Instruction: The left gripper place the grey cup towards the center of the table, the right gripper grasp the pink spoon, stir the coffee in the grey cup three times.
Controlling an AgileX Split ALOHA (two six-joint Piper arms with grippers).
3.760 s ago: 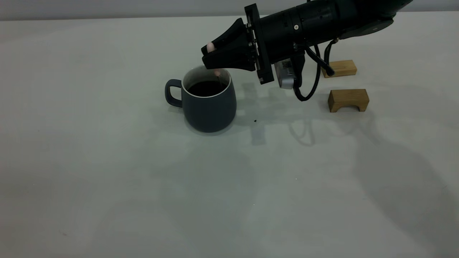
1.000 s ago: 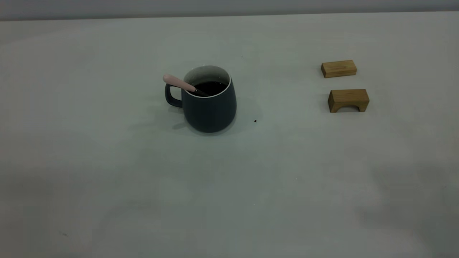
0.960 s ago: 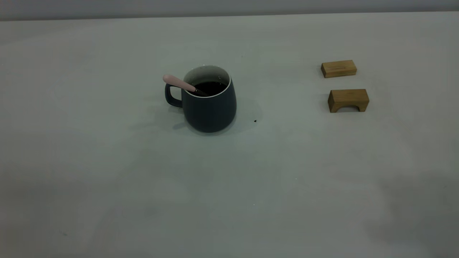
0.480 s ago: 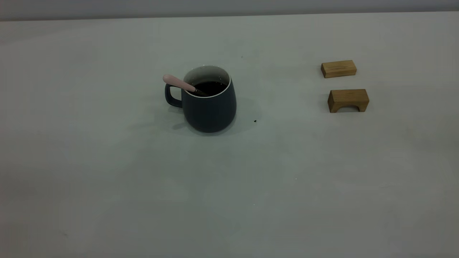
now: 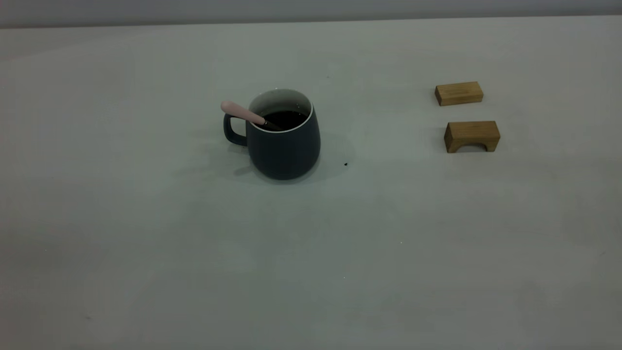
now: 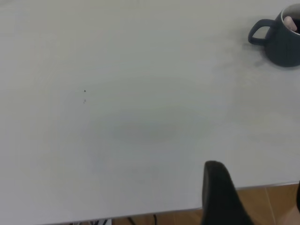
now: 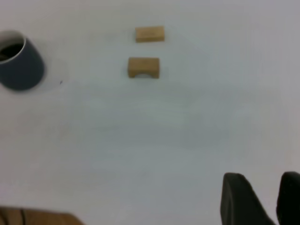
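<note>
Landmark: grey cup (image 5: 284, 141), near mid-counter (image 5: 311, 253).

L to R:
- Left end effector (image 6: 220, 197): parked well off cup, at counter edge; one finger visible, opening cannot tell.
- Pink spoon (image 5: 243, 113): in cup, handle leaning over rim above cup handle, bowl in coffee (image 5: 285, 118). Nothing held it.
- Wooden blocks (image 5: 459, 93): well right of cup.
- Right end effector (image 7: 262, 199): earlier over cup w/ spoon; had since let go, withdrawn; narrowly parted, empty.

Judgement: stirring over, task looks complete.
</note>
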